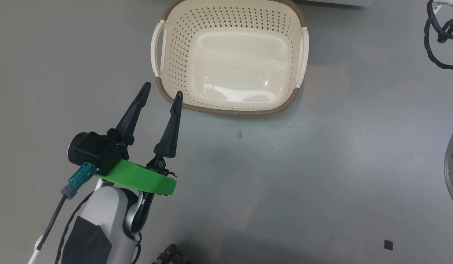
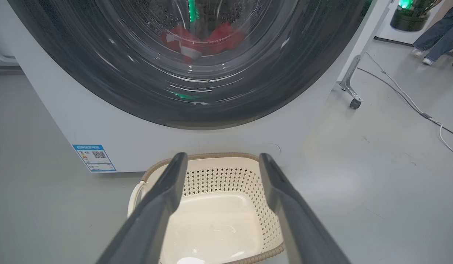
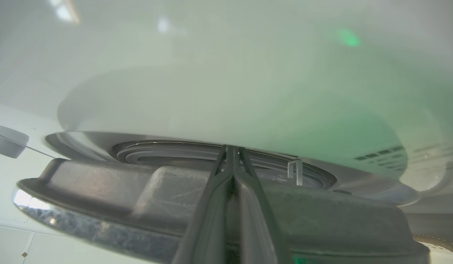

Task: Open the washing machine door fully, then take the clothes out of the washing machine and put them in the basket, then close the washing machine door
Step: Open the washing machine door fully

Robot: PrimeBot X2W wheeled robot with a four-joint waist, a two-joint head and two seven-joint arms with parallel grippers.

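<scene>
Red clothes (image 2: 208, 38) lie inside the washing machine (image 2: 138, 143), behind its barely cracked door (image 2: 102, 84); the basket (image 2: 219, 220) in front of the washing machine is empty. My right end effector (image 3: 232, 148), pressed together, noses that crack, and my left end effector (image 2: 223, 157) hangs spread in front of the washing machine. I judge nearly everything is left to do.

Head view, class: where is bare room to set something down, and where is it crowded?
Bare: the grey floor between the cream perforated plastic basket and the black coiled cables, the stretch nearer the robot, and the basket's empty bottom. Crowded: the basket's near left corner, by the open left end effector, and the cable corner.
</scene>
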